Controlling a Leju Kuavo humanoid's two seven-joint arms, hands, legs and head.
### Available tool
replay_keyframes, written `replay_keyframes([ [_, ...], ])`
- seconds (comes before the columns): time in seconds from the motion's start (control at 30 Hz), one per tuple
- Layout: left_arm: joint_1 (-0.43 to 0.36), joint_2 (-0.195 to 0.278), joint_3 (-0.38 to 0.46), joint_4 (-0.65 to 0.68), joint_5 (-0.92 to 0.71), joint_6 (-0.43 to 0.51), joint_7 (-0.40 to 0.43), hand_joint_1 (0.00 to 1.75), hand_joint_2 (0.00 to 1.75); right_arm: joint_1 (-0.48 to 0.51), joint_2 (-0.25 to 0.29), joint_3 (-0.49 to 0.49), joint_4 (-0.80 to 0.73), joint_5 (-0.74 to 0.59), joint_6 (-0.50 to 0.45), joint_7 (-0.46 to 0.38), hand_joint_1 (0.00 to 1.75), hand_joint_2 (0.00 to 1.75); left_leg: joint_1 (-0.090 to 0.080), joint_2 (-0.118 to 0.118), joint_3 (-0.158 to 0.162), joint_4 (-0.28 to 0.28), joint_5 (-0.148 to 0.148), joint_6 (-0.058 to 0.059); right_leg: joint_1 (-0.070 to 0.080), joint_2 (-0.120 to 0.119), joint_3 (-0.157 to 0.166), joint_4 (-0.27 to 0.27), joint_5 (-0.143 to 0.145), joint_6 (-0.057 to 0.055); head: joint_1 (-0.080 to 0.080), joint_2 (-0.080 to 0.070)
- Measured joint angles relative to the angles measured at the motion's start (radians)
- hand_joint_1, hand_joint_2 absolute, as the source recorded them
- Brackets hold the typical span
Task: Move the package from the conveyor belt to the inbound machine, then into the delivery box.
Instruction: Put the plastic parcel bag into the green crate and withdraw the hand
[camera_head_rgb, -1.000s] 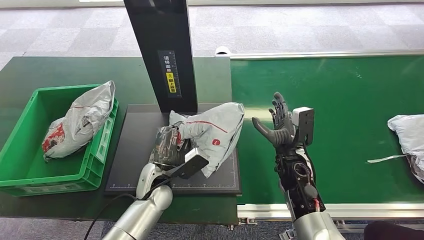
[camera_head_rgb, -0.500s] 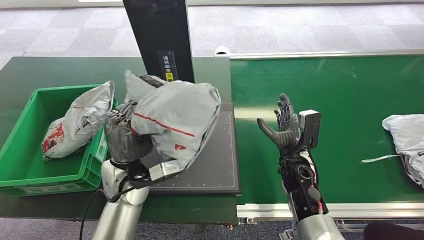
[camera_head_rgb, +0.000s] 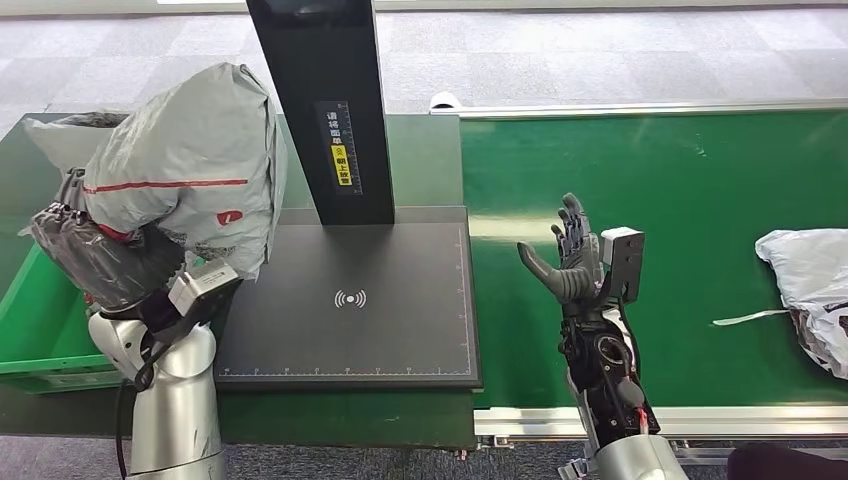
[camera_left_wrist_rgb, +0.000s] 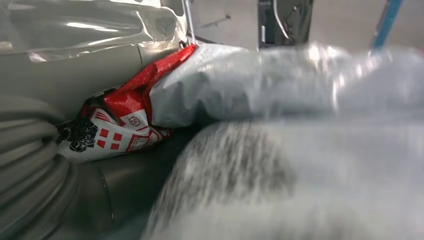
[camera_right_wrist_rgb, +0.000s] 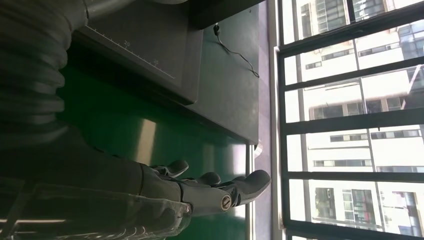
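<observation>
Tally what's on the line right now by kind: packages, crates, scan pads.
Packages: 3, one held up in the left hand above the crate, one in the crate, one on the belt's right edge
Green crates: 1
Scan pads: 1
Total: 5

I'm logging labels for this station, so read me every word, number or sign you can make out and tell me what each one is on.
Black column: white vertical characters and a yellow tag, too small to read.
Scanner pad: a white wireless-wave sign; ruler ticks on its edge; in the right wrist view "20" and "25", faint.
Grey package held by the left hand: a red logo, unreadable.
Red and white bag: print blurred.
</observation>
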Motion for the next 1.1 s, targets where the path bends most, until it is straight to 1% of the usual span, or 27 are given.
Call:
replay_keyframes([
  [0.07, -0.024, -0.003, 0.040, 0.001, -0.007, 0.000, 0.000, 1.75, 1.75, 0.000, 0.000, 0.000, 0.000, -0.001, 0.000, 0.000, 0.00, 1.75, 0.000, 0.000, 0.000, 0.000, 0.000, 0.000, 0.000, 0.000, 0.000, 0.000, 0.000, 0.000, 0.000, 0.000],
  [0.13, -0.062, -0.006, 0.100, 0.015, -0.026, 0.000, 0.005, 1.75, 1.75, 0.001, -0.001, 0.000, 0.000, -0.003, 0.000, -0.001, 0.00, 1.75, 0.000, 0.000, 0.000, 0.000, 0.000, 0.000, 0.000, 0.000, 0.000, 0.000, 0.000, 0.000, 0.000, 0.000],
  [0.17, -0.086, -0.004, 0.135, 0.036, -0.045, 0.000, 0.021, 1.75, 1.75, 0.001, -0.001, 0.000, 0.000, -0.004, 0.000, -0.001, 0.00, 1.75, 0.000, 0.000, 0.000, 0.000, 0.000, 0.000, 0.000, 0.000, 0.000, 0.000, 0.000, 0.000, 0.000, 0.000],
  [0.2, -0.111, 0.002, 0.172, 0.070, -0.072, 0.000, 0.059, 1.75, 1.75, 0.001, -0.001, 0.000, -0.001, -0.006, 0.000, -0.001, 0.00, 1.75, 0.000, -0.001, 0.000, 0.000, 0.000, 0.000, 0.000, 0.000, 0.000, 0.000, 0.000, 0.000, 0.000, 0.000],
  [0.23, -0.136, 0.014, 0.205, 0.117, -0.102, -0.001, 0.121, 1.75, 1.75, 0.001, -0.001, 0.000, -0.001, -0.007, 0.000, -0.001, 0.00, 1.75, 0.000, -0.001, 0.000, 0.000, 0.000, 0.000, 0.000, 0.000, 0.000, 0.000, 0.000, 0.000, 0.000, 0.000],
  [0.3, -0.181, 0.057, 0.252, 0.234, -0.148, -0.001, 0.273, 1.75, 1.75, 0.004, 0.000, 0.000, -0.004, -0.009, 0.000, 0.000, 0.00, 1.75, 0.000, 0.000, 0.001, 0.000, 0.001, -0.001, 0.000, 0.000, 0.001, 0.000, 0.001, -0.001, 0.000, 0.000],
  [0.33, -0.197, 0.083, 0.267, 0.291, -0.160, -0.001, 0.334, 1.75, 1.75, 0.006, 0.000, 0.000, -0.006, -0.009, 0.000, 0.000, 0.00, 1.75, 0.001, 0.001, 0.001, 0.000, 0.001, -0.001, 0.001, 0.001, 0.001, 0.000, 0.001, -0.002, 0.000, 0.000],
  [0.37, -0.211, 0.109, 0.280, 0.345, -0.168, -0.001, 0.377, 1.75, 1.75, 0.007, 0.000, -0.001, -0.007, -0.009, 0.001, 0.001, 0.00, 1.75, 0.001, 0.001, 0.001, 0.000, 0.001, -0.001, 0.001, 0.002, 0.000, 0.000, 0.001, -0.002, 0.000, 0.000],
  [0.5, -0.255, 0.199, 0.323, 0.531, -0.187, -0.002, 0.498, 1.75, 1.75, 0.009, 0.000, -0.001, -0.010, -0.006, 0.007, 0.004, 0.00, 1.75, 0.002, 0.002, 0.001, 0.000, 0.001, -0.002, 0.002, 0.003, 0.000, 0.001, 0.002, -0.002, 0.000, 0.000],
  [0.6, -0.279, 0.267, 0.338, 0.677, -0.184, -0.010, 0.593, 1.75, 1.75, 0.011, 0.001, -0.001, -0.016, 0.001, 0.010, 0.010, 0.00, 1.75, 0.002, 0.002, 0.001, 0.000, 0.001, -0.002, 0.002, 0.003, 0.000, 0.001, 0.001, -0.002, 0.000, 0.000],
  [0.7, -0.290, 0.319, 0.342, 0.784, -0.183, -0.020, 0.622, 1.75, 1.75, 0.012, 0.002, -0.001, -0.022, 0.006, 0.013, 0.014, 0.00, 1.75, 0.001, 0.002, 0.001, 0.000, 0.001, -0.002, 0.002, 0.003, 0.000, 0.001, 0.001, -0.002, 0.000, 0.000],
  [0.8, -0.301, 0.350, 0.343, 0.850, -0.184, -0.022, 0.631, 1.75, 1.75, 0.013, 0.003, -0.001, -0.026, 0.007, 0.016, 0.017, 0.00, 1.75, 0.001, 0.002, 0.000, 0.000, 0.001, -0.002, 0.001, 0.002, 0.000, 0.001, 0.001, -0.002, 0.000, 0.000],
  [0.93, -0.312, 0.369, 0.343, 0.896, -0.185, -0.022, 0.641, 1.75, 1.75, 0.013, 0.005, -0.001, -0.030, 0.007, 0.016, 0.020, 0.00, 1.75, 0.001, 0.002, 0.000, 0.000, 0.001, -0.002, 0.001, 0.002, 0.000, 0.001, 0.001, -0.002, 0.000, 0.000],
  [1.1, -0.319, 0.378, 0.343, 0.921, -0.185, -0.022, 0.643, 1.75, 1.75, 0.014, 0.005, -0.001, -0.033, 0.007, 0.017, 0.021, 0.00, 1.75, 0.001, 0.002, 0.001, 0.000, 0.001, -0.002, 0.001, 0.002, 0.000, 0.001, 0.001, -0.002, 0.000, 0.000],
])
